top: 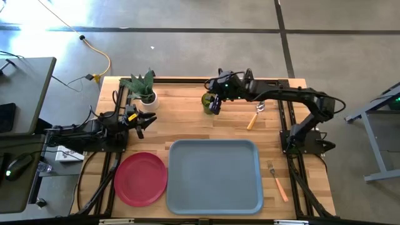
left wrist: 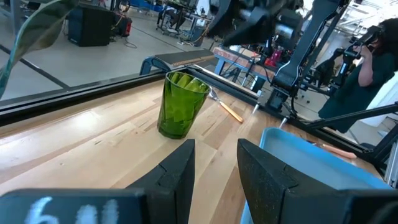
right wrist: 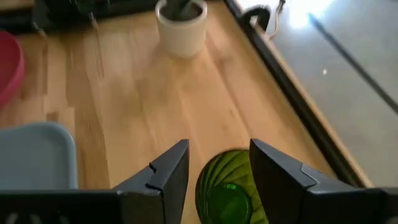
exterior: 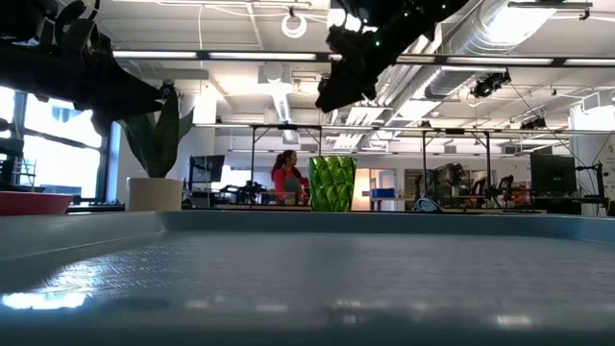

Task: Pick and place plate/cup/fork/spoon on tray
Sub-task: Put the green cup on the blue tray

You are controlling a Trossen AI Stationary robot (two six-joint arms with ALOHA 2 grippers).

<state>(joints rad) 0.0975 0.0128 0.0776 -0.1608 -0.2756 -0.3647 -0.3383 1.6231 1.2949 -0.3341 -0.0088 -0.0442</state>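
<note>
The green cup (top: 208,102) stands upright on the wooden table, behind the blue-grey tray (top: 215,176). My right gripper (right wrist: 219,146) hangs open just above the cup (right wrist: 227,186); its fingers are clear of the rim in the low view (exterior: 338,91). The red plate (top: 140,179) lies left of the tray. Right of the cup lies the spoon (top: 255,116), and the fork (top: 278,181) lies right of the tray. My left gripper (left wrist: 216,167) waits open at the table's left, level and pointing toward the cup (left wrist: 180,106), with nothing between its fingers.
A white pot with a green plant (top: 145,91) stands at the far left, next to my left arm. Black frame rails (top: 294,134) run along the table's sides. In the room behind, a person (exterior: 284,179) shows in the low view.
</note>
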